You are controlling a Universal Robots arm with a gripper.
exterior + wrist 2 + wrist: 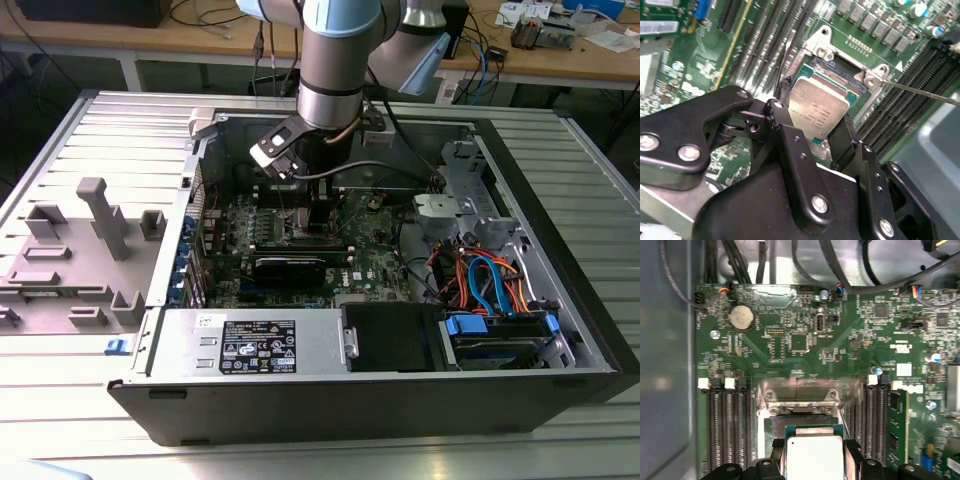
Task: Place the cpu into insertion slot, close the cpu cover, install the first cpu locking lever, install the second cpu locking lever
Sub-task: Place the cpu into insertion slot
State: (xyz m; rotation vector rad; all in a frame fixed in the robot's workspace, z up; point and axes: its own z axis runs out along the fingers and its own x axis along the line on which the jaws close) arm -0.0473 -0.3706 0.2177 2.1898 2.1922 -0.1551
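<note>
- Pinches the cpu (821, 102) by opposite edges in the gripper (815, 107).
- Holds it right over the open insertion slot (839, 69) in the green motherboard (790, 325), between rows of memory slots (725, 430); contact unclear.

arm (330, 60): upright, wrist down | tool (816, 106): pinching cpu (818, 114)

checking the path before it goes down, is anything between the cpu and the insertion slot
Nothing visible. The gripper holds the cpu tilted just over the insertion slot, whose opening shows bare beyond it. The cpu cover looks raised off the opening, and a thin metal lever lies off to one side.
</note>
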